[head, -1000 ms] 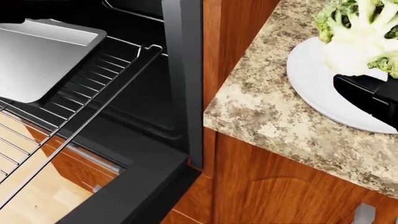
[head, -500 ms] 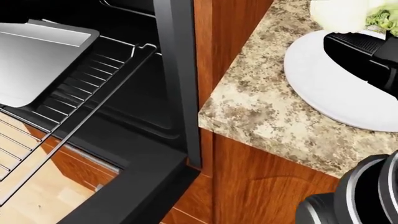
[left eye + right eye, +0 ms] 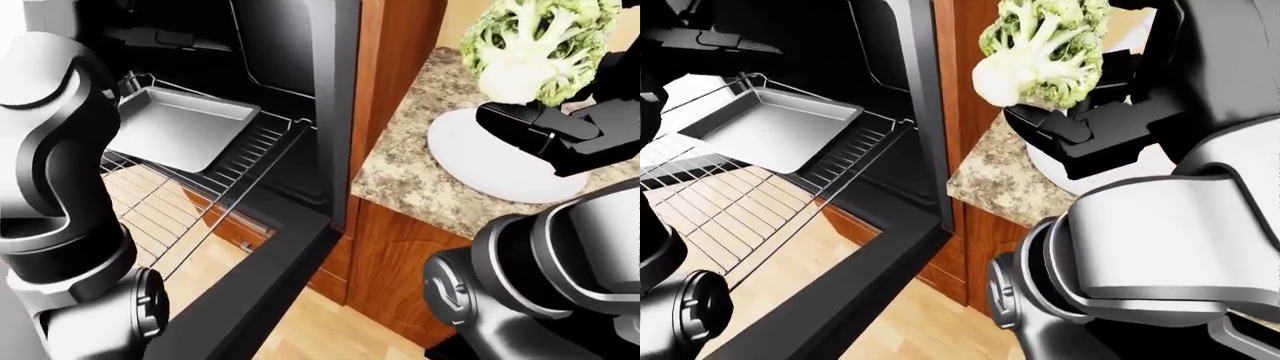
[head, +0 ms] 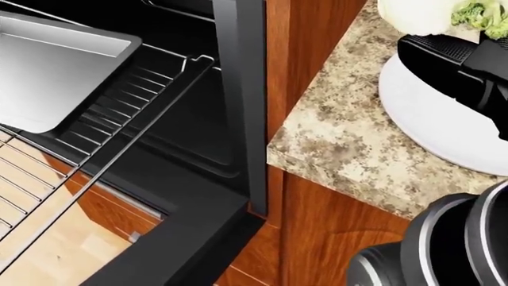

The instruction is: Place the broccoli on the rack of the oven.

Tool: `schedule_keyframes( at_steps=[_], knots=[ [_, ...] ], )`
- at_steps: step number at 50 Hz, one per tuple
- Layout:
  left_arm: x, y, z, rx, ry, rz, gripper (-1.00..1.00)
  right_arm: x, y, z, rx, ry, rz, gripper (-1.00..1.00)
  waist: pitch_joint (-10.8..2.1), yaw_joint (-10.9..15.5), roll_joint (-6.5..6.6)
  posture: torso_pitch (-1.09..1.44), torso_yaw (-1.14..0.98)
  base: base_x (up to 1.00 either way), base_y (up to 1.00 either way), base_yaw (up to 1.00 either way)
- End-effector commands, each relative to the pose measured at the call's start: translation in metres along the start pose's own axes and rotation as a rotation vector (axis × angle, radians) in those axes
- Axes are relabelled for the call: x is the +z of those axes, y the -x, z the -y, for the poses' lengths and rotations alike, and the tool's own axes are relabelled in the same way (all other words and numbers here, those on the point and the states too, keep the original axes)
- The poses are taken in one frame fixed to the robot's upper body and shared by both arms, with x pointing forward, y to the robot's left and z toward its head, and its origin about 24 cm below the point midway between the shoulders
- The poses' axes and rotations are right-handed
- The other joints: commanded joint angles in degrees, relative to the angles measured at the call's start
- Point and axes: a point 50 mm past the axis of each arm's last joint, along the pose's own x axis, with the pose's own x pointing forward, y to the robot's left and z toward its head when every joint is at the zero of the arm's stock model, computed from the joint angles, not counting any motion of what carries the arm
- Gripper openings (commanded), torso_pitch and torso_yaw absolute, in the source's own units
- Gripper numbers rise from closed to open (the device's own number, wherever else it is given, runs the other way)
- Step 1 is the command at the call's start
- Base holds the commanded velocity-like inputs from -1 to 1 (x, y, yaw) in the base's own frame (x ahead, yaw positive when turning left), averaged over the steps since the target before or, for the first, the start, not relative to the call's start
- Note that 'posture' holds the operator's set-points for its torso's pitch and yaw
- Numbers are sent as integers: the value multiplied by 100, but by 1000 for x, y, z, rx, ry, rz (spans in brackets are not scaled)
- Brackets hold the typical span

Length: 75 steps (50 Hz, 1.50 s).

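The broccoli point(image 3: 535, 49), a green head on a pale stalk, hangs above the white plate point(image 3: 470, 165) on the granite counter. My right hand point(image 3: 545, 129) is under and around its stalk, black fingers point(image 3: 1080, 124) shut on it. In the head view the stalk and some green florets show at the top right. The oven rack point(image 3: 235, 169) is pulled out of the open oven at the left. My left arm point(image 3: 50, 150) fills the left edge of the left-eye view. Its hand is lost against the dark oven interior.
A grey baking tray point(image 4: 47, 68) lies on the left part of the rack. The open oven door point(image 4: 174, 238) juts out low, with the wire rack point(image 3: 730, 202) reaching out above the wood floor. The oven's side frame point(image 4: 246, 107) meets the counter point(image 4: 341, 137) and cabinet.
The broccoli has risen off the plate in my right hand. My right forearm has come into the head view at the bottom right. The camera shifted slightly.
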Motion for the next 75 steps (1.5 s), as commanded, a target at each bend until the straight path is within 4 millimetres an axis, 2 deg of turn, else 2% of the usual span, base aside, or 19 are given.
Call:
schedule_keyframes(
  at_steps=[1, 5, 9, 14, 22, 35, 43, 48, 52, 59, 61, 68, 75],
  knots=[
    [29, 4, -10, 34, -7, 102, 100, 7, 1, 0, -1, 10, 34, -100, -164, 23, 16, 0, 18, 0, 0, 0],
    [39, 5, -15, 44, -27, 120, 100, 4, 3, -1, 1, 11, 33, -100, -156, 138, 8, 0, 20, 0, 0, 0],
    [50, 6, -21, 53, -27, 136, 100, 10, -1, 2, 0, 12, 34, -100, -156, 272, 19, 0, 22, 0, 0, 0],
    [66, 6, -29, 65, -40, 159, 100, 5, 2, 0, 3, 11, 31, -100, -164, 452, 8, 0, 24, 0, 0, 0],
    [79, 9, -38, 88, -59, 177, 100, 2, 2, -1, 13, 10, 29, -100, -192, 773, 25, 0, 28, 0, 0, 0],
    [82, 14, -49, 115, -75, 181, 100, 3, 2, -7, 33, 3, 34, -100, -260, 1368, 101, 0, 35, 0, 0, 0],
    [76, 14, -47, 114, -75, 173, 100, 19, -1, -23, 124, 16, 99, -100, -307, 1693, 153, 0, 39, 0, 0, 0],
    [75, 14, -48, 119, -79, 170, 100, 25, -3, -26, 132, 32, 105, -100, -333, 1865, 175, 0, 41, 0, 0, 0],
    [75, 16, -49, 119, -73, 170, 100, 44, -7, -33, 178, 49, 149, -100, -352, 1990, 191, 0, 43, 0, 0, 0],
    [73, 16, -49, 122, -80, 167, 100, 55, -9, -47, 238, 43, 169, -100, -368, 2193, 222, 0, 47, 0, 0, 0],
    [73, 16, -50, 122, -79, 167, 100, 63, -13, -51, 262, 40, 181, -100, -376, 2251, 226, 0, 48, 0, 0, 0],
    [72, 19, -51, 124, -84, 165, 100, 69, -26, -70, 331, 71, 199, -100, -399, 2432, 251, 0, 51, 0, 0, 0],
    [72, 21, -54, 129, -81, 167, 100, 71, -38, -78, 366, 119, 201, -100, -413, 2624, 254, 0, 55, 0, 0, 0]
  ],
)
